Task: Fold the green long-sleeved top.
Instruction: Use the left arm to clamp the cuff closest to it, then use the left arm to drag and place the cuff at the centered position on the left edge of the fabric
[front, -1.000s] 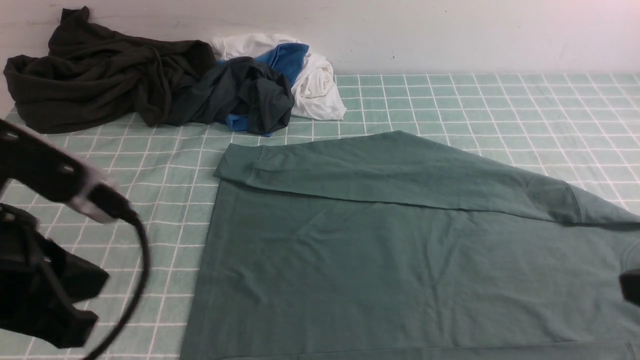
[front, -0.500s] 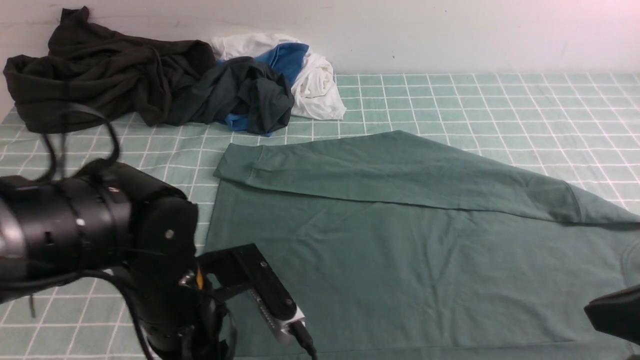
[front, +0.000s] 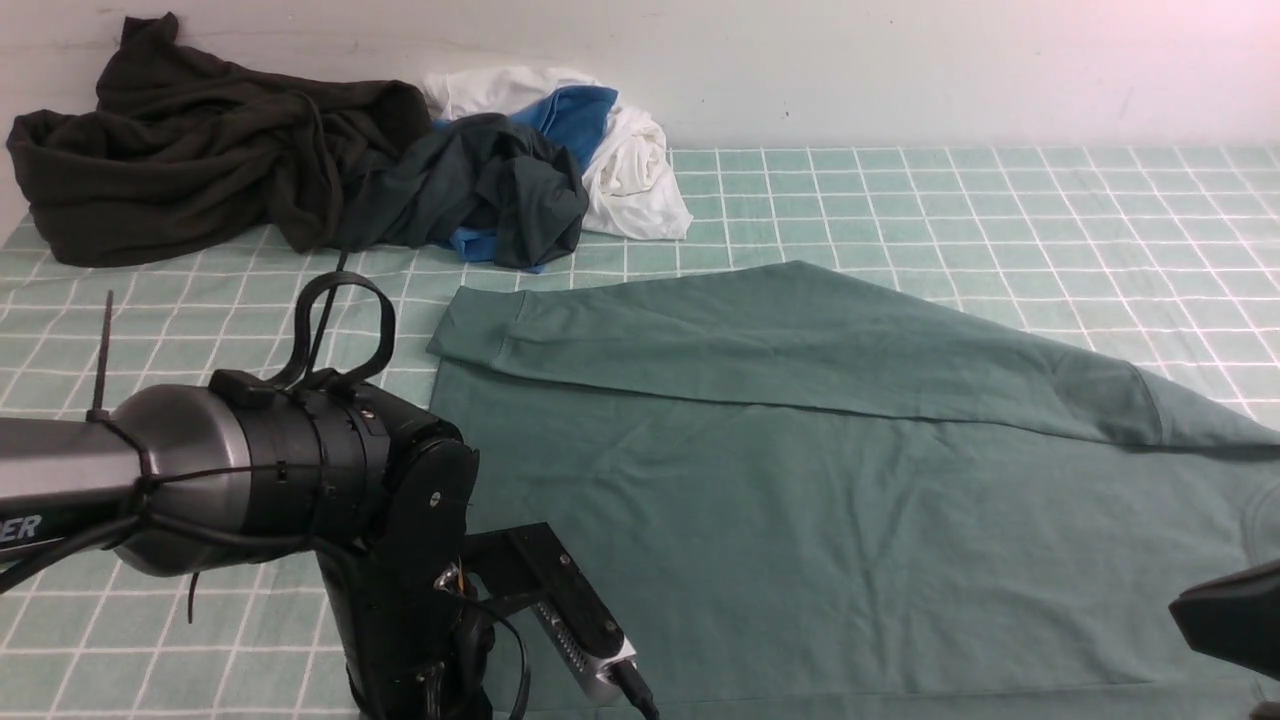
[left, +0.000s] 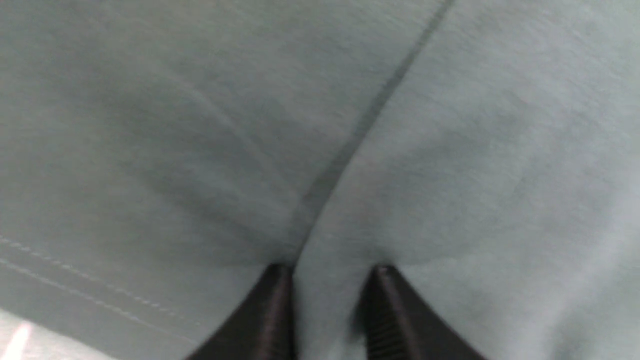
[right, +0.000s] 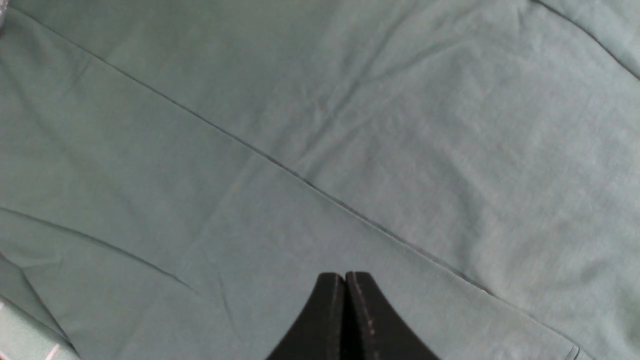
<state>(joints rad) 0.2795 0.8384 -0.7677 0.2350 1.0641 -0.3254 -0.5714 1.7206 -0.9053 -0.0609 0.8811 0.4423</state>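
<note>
**L gripper (left: 330, 280) down on top (front: 800, 480), near-left corner**

Top lies flat on checked cloth (front: 1000, 200), far sleeve folded across the body. L gripper sits by the hem. Its jaws are slightly apart w/ cloth bunched betw. them; real grip or not, can't tell. R gripper (right: 345, 277) has jaws together, empty, over top at near right.

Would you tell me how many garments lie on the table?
4: the green long-sleeved top spread centrally; heaped far left, a blackish-olive garment, a dark grey-green garment and blue-and-white cloth. More may be hidden.
</note>
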